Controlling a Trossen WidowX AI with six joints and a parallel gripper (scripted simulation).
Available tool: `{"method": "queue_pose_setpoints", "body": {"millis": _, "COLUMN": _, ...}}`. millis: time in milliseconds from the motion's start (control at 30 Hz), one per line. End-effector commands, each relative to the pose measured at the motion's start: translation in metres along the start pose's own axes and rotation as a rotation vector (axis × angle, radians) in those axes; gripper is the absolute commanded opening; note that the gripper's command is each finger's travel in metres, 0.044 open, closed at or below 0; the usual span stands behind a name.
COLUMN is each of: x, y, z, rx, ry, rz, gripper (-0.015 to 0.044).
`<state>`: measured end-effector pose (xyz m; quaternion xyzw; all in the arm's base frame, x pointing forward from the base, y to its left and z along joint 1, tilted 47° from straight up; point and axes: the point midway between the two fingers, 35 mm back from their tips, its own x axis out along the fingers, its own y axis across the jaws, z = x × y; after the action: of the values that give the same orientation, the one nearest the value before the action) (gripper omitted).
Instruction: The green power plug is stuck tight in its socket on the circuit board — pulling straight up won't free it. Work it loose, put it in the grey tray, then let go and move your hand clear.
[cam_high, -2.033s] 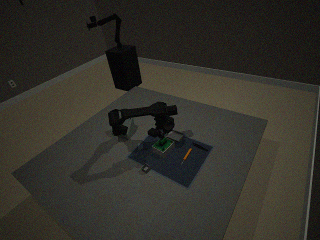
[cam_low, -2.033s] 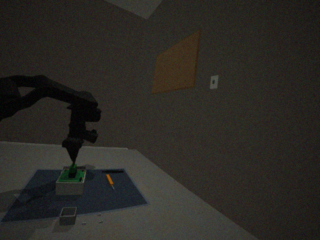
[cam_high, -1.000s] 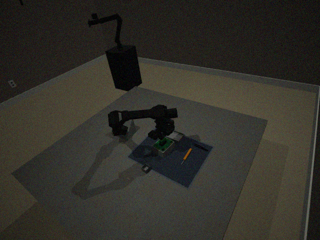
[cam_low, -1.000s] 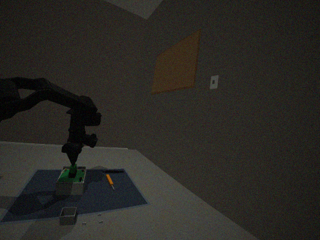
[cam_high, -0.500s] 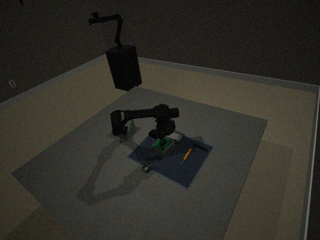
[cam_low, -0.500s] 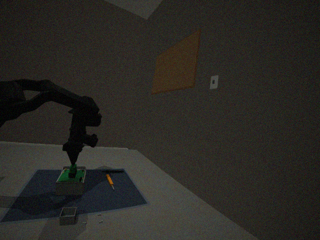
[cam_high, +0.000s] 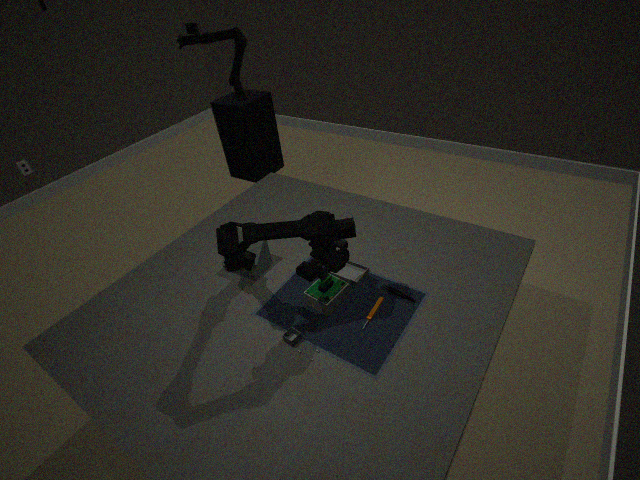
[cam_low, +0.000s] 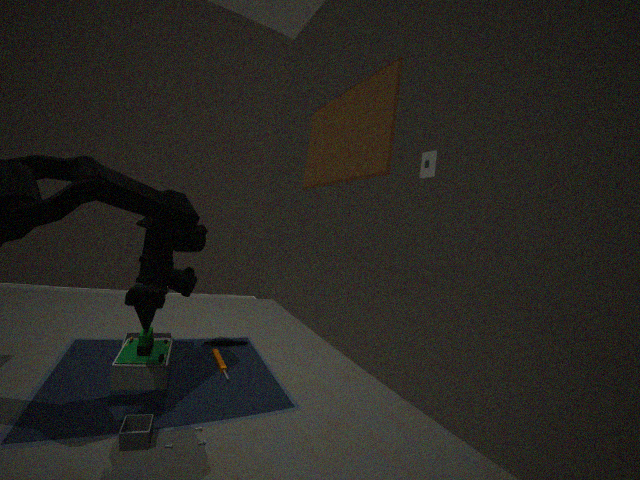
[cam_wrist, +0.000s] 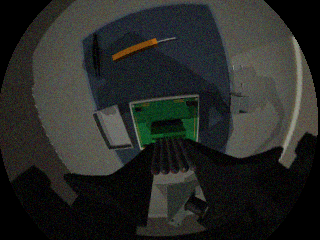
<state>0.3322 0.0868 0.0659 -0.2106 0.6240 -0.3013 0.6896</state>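
Blue mat (cam_high: 351, 330) (cam_low: 222, 392) (cam_wrist: 150, 75) under circuit board (cam_high: 316, 293) (cam_low: 126, 356) (cam_wrist: 150, 112); grey tray (cam_high: 362, 271) (cam_low: 168, 335) (cam_wrist: 102, 131) beside board. Gripper (cam_high: 324, 277) (cam_low: 146, 330) (cam_wrist: 170, 144) points down, clamped on green power plug (cam_low: 146, 336) (cam_wrist: 170, 134), which is at the black socket (cam_low: 144, 349) (cam_wrist: 167, 124) on the board; seating depth unclear. Orange-handled screwdriver (cam_high: 375, 307) (cam_low: 219, 360) (cam_wrist: 135, 49) lies on mat.

Blue mat (cam_high: 372, 351) (cam_low: 242, 397) (cam_wrist: 145, 77): flat on the tabletop
Orange-handled screwdriver (cam_high: 375, 307) (cam_low: 219, 359) (cam_wrist: 135, 49): on the mat
Dark slender tool (cam_high: 400, 292) (cam_low: 225, 342) (cam_wrist: 96, 56): on the mat, near its edge
Small open box (cam_high: 292, 342) (cam_low: 135, 442): at the mat's edge
Tiny pale pieces (cam_low: 201, 442): just outside the mat
Orange panel (cam_low: 354, 129): on the wall, above mat level
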Motion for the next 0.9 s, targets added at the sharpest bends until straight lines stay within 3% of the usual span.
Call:
{"method": "queue_pose_setpoints", "body": {"millis": 0, "x": -0.026, "y": -0.004, "z": -0.004, "rx": -0.01, "ry": -0.039, "rz": 0.09, "gripper": 0.0}}
{"method": "queue_pose_setpoints", "body": {"millis": 467, "x": -0.025, "y": 0.019, "z": -0.004, "rx": -0.001, "ry": -0.11, "rz": -0.177, "gripper": 0.0}}
{"method": "queue_pose_setpoints", "body": {"millis": 867, "x": -0.028, "y": -0.001, "z": -0.004, "rx": -0.01, "ry": -0.04, "rz": 0.058, "gripper": 0.0}}
